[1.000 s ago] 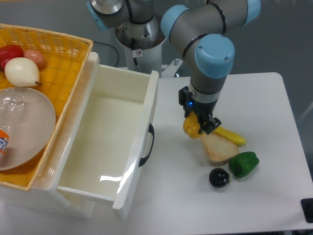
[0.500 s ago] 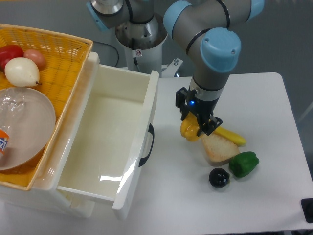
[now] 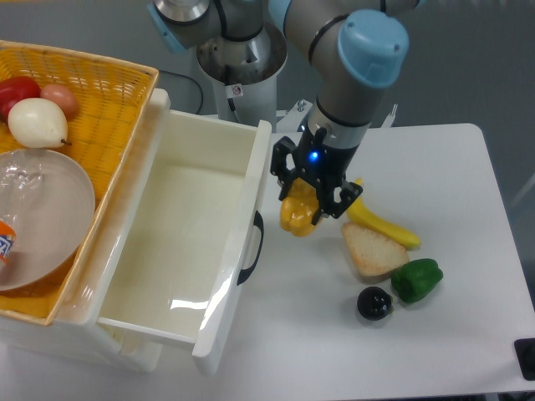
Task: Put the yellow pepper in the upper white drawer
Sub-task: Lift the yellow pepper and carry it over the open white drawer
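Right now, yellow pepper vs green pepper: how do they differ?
The yellow pepper is golden yellow; the green pepper is dark green. The yellow pepper is clamped in the gripper jaws, beside the upper white drawer front; the green pepper lies free on the table, next to the bread slice. The yellow pepper is partly hidden by the jaws; the green pepper is fully visible. Both are small, glossy and lumpy.

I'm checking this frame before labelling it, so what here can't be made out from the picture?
- Yellow pepper: its top and stem are hidden by the gripper.
- Banana: its upper end is hidden behind the gripper.
- Yellow basket: cut off by the left edge, as is the orange-labelled item on the plate.
- Upper white drawer: its near front corner hides whatever lies below it.
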Robot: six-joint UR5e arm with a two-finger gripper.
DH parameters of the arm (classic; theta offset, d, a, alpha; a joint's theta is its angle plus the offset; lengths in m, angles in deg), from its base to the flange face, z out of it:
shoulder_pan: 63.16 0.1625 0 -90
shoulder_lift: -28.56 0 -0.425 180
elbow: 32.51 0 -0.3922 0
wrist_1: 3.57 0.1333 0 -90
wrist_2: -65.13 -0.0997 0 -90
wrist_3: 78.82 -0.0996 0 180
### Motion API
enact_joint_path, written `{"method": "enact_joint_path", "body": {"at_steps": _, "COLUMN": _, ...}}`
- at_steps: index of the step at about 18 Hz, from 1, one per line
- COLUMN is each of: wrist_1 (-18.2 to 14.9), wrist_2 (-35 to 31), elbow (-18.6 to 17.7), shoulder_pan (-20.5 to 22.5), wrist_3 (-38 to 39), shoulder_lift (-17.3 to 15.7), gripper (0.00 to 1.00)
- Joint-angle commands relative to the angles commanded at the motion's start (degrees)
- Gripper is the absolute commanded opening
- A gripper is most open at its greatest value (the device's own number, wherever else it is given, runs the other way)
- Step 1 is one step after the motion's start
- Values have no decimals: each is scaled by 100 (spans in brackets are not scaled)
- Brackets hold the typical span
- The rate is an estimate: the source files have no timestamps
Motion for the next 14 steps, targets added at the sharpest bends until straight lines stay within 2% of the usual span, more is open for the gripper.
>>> {"method": "enact_joint_path", "body": {"at_steps": 7, "wrist_1": -422, "wrist_2": 500, "elbow": -9, "shoulder_pan": 27, "wrist_3": 114, "shoulder_lift": -238, "gripper": 7}}
{"method": "enact_joint_path", "body": {"at_steps": 14, "wrist_1": -396, "wrist_2": 1029, "elbow": -79, "shoulder_pan": -70, "wrist_3": 1352, "shoulder_lift": -414, "gripper": 7}}
